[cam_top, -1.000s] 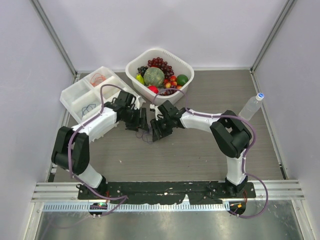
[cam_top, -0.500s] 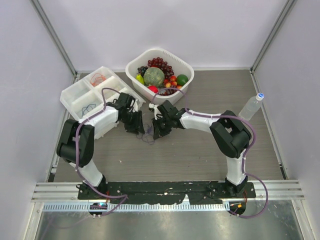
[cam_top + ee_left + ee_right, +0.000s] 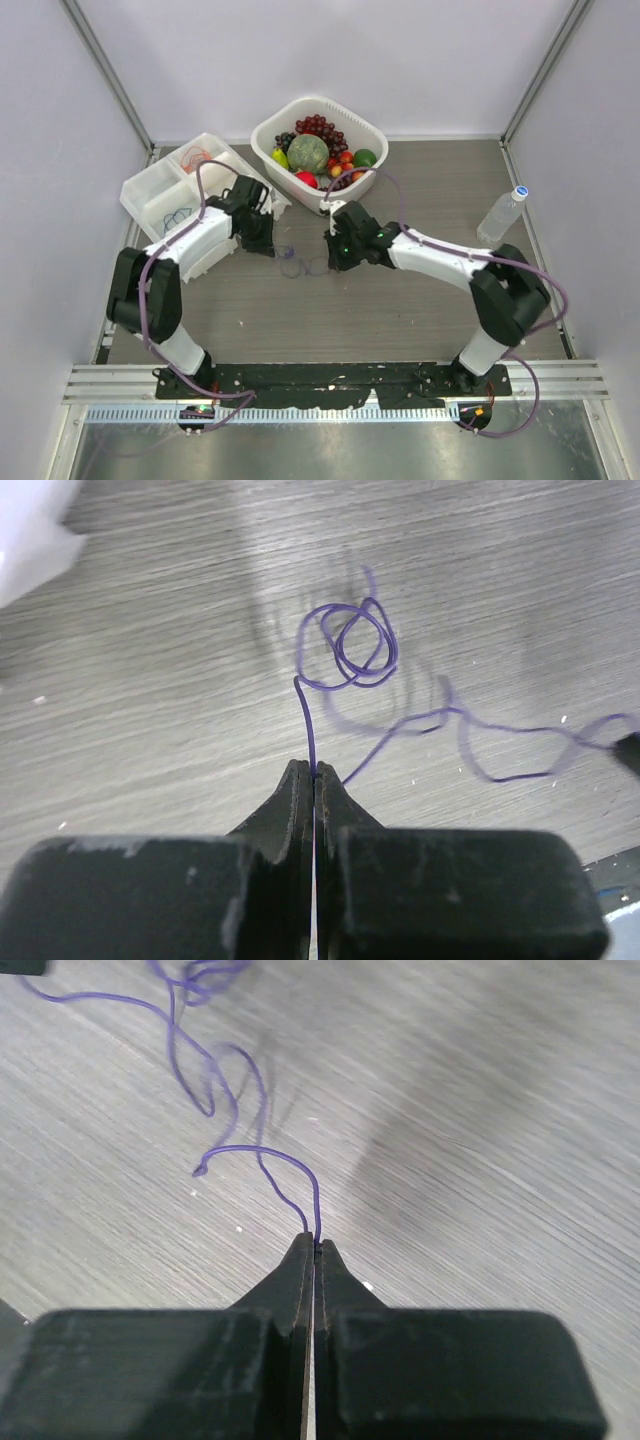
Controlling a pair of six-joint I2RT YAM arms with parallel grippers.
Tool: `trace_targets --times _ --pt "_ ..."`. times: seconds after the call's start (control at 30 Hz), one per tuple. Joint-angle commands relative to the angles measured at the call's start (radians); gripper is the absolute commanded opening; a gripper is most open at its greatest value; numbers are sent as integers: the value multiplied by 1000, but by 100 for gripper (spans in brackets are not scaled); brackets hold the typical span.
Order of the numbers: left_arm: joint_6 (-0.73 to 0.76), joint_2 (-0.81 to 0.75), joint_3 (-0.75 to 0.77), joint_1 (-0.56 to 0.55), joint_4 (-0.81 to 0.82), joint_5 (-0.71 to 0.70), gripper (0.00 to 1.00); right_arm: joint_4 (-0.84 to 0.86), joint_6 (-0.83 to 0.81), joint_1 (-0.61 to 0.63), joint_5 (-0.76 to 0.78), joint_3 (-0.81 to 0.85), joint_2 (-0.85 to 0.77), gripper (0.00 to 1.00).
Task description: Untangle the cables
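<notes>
Now mid-pull on the purple cable (image 3: 300, 266), out on the bench (image 3: 400, 320) just in front of the basket (image 3: 318, 100). Pinched tight in the left fingers (image 3: 314, 772), one stretch of it; clamped just as tight in the right fingers (image 3: 314, 1243), another. No daylight inside either pair, only wire. Strung loosely across between them, sagging in waves, not taut yet. Up close from the left wrist, a small knot of overlapping loops just beyond the fingertips, with a strand trailing off toward the right fingers. Looks like the loosening step, then: teasing a snarl open by drawing it apart. Next, probably more of the same: easing the two grips away from each other, slowly, watching for cinching rather than opening. Worth going gently with wire this thin; easy to lose from a pinch. Over left of the basket, a divided tray (image 3: 135, 190) with an orange cable (image 3: 195, 157) and a dark cable (image 3: 178, 216) in separate compartments, sorted by the look of it.
</notes>
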Motion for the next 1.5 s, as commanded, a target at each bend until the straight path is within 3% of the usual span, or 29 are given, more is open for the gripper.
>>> trace_targets --times 0.0,0.13,0.43,0.6,0.67,0.7,0.8,0.87,1.07,1.23,1.47 --pt "40 -163 56 2 -44 -139 0 -36 32 6 399 -85 -205 0" --pt "36 -247 61 2 -44 -191 0 -94 107 -9 657 -149 -363 1" --pt "10 -264 81 2 -73 -278 0 -269 270 -151 895 -168 -641 1" --pt "27 -241 79 2 -70 -245 0 -323 203 -203 995 -126 -709 1" --pt "45 -228 73 2 -40 -114 0 -262 53 -204 870 -138 -715 1" --pt "50 -223 72 2 -23 -55 0 -217 -15 -203 651 -155 -716 1" --pt "50 -218 50 0 44 128 0 -206 -179 -203 38 -174 -695 35" --pt "51 -226 36 -3 87 217 0 -222 -154 -203 -86 -174 -654 44" --pt "123 -251 15 -24 92 387 0 -75 -92 -204 -149 -180 -641 64" --pt "151 -263 33 -26 92 530 0 -5 -39 -204 -154 -111 -436 66" --pt "55 -278 73 -26 212 712 0 293 41 -206 -237 -218 -485 66"
